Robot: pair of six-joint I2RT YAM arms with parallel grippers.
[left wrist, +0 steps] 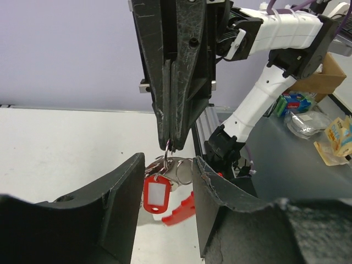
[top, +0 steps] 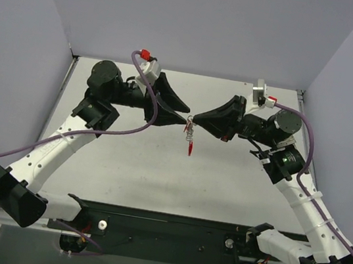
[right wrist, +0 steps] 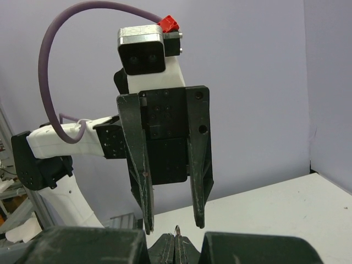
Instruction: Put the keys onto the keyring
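Key [left wrist: 157,193] with a red oblong tag hangs mid-air over the middle of the table [top: 124,171], just below the right gripper [left wrist: 169,142]. That gripper's jaws are pressed flat together on a thin metal ring [left wrist: 165,157] at the top of the bunch. Can't tell whether that ring is the tag's own or part of the keyring [left wrist: 180,210].

Tag has a white label window. Keyring shows as a red curved strip with a few silver keys bunched against the tag, touching it.

Left gripper [right wrist: 173,224] faces the right one tip to tip, fingers spread wide, one on each side of the hanging bunch — gripping nothing.

Beyond the right arm [left wrist: 258,93], off the table: cardboard box [left wrist: 329,77] and snack packets [left wrist: 302,122].
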